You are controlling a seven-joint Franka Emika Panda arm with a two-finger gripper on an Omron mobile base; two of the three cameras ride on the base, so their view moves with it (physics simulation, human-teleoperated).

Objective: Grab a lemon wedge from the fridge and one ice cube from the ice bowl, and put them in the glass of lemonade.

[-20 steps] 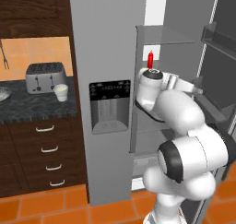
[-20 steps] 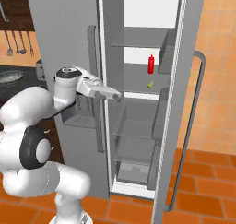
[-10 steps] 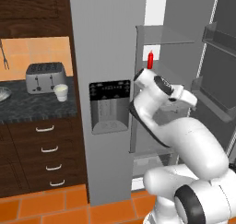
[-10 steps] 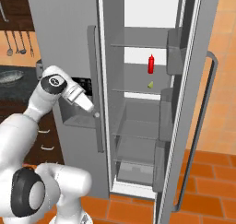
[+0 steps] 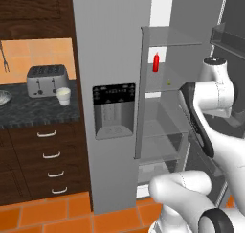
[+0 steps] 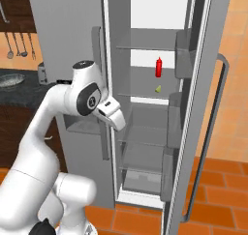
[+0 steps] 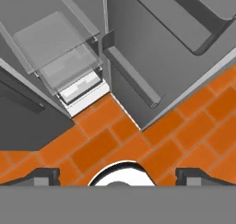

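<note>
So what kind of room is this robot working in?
A simulated home kitchen, it seems. The tall grey fridge stands with its door open, a silver toaster and the glass of lemonade sit on a dark counter above wooden drawers, and utensils hang on the wall.

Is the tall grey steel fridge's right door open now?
Open: the tall grey steel fridge shows shelves, with the tiny yellow-green lemon wedge visible inside.

Fridge shelf (image 6: 145,95): red bottle (image 6: 158,67) upright, lemon wedge (image 6: 158,89) beside it.
</note>
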